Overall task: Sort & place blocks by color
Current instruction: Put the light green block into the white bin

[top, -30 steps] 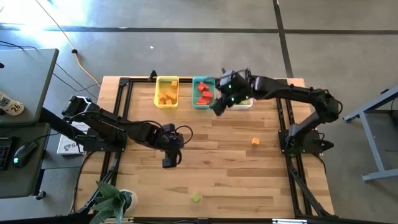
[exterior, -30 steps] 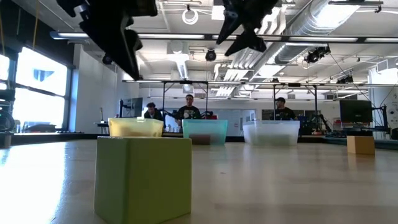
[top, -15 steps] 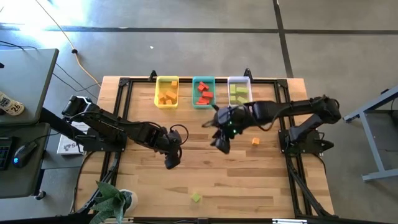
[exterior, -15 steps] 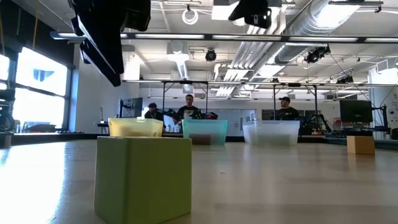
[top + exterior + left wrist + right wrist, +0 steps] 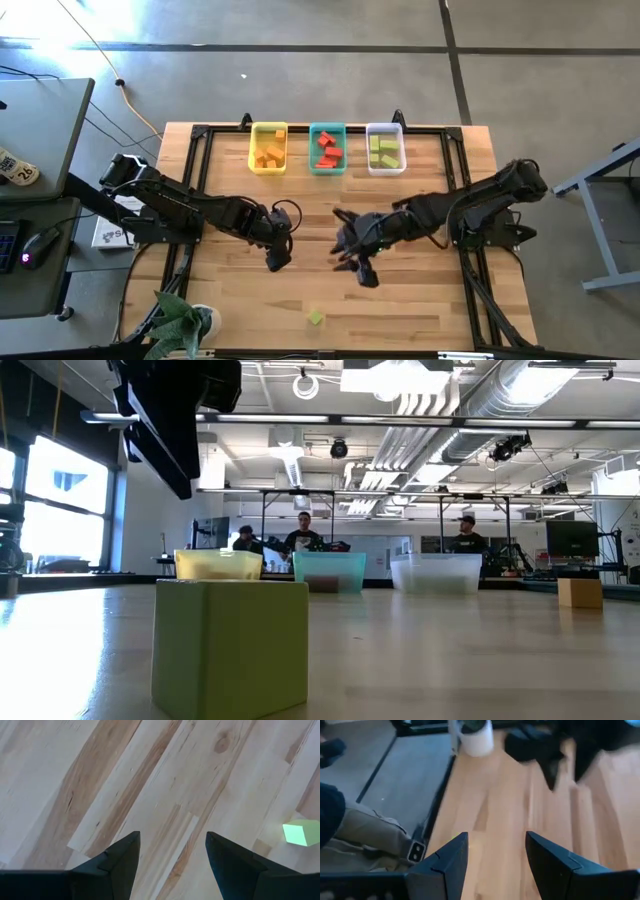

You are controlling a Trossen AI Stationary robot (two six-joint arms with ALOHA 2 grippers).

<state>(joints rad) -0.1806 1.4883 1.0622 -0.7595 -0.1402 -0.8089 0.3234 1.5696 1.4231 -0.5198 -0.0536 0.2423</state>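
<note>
While close to the front edge of the table [image 5: 420,300], light green block [image 5: 316,318] fills the low view [image 5: 231,647] yet sits small at a corner of the left wrist view [image 5: 301,832]. Orange block [image 5: 580,592] hidden from above under the right arm. Left gripper [image 5: 275,258] low over mid-table, fingers apart, empty. Right gripper [image 5: 362,272] stretched toward centre, fingers spread, holding nothing.

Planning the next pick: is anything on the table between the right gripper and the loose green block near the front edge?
Nothing visible. In the high view only bare wood lies between the right gripper and the green block; the left gripper sits off to the side.
</note>
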